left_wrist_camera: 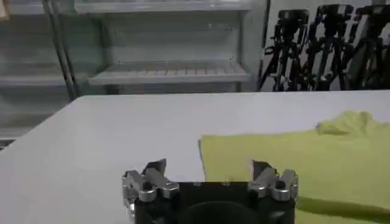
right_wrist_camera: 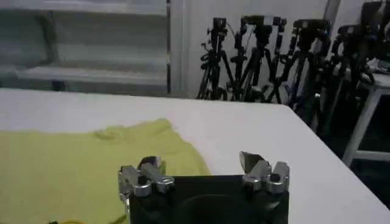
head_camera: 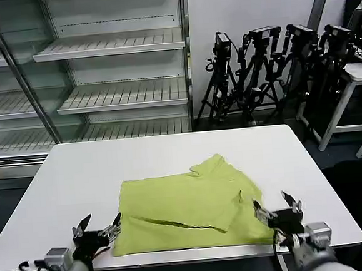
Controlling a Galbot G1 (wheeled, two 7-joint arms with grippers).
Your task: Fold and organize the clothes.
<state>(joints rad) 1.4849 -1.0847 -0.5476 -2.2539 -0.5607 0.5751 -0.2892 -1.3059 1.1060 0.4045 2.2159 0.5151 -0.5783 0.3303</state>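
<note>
The clothes, one lime T-shirt (head_camera: 189, 204), lie partly folded on the white table (head_camera: 77, 175), with a sleeve bunched toward the far right and a folded flap across the near half. My left gripper (head_camera: 100, 228) stands open at the shirt's near-left corner, one finger over bare table and one over the fabric edge (left_wrist_camera: 244, 152). My right gripper (head_camera: 276, 208) stands open at the near-right corner, straddling the shirt's edge (right_wrist_camera: 91, 164). Nothing is held between either pair of fingers.
Empty metal shelving (head_camera: 113, 72) stands behind the table. Several camera tripods (head_camera: 269, 66) cluster at the back right, next to another white table (head_camera: 358, 74). Bare tabletop surrounds the shirt on the left and far sides.
</note>
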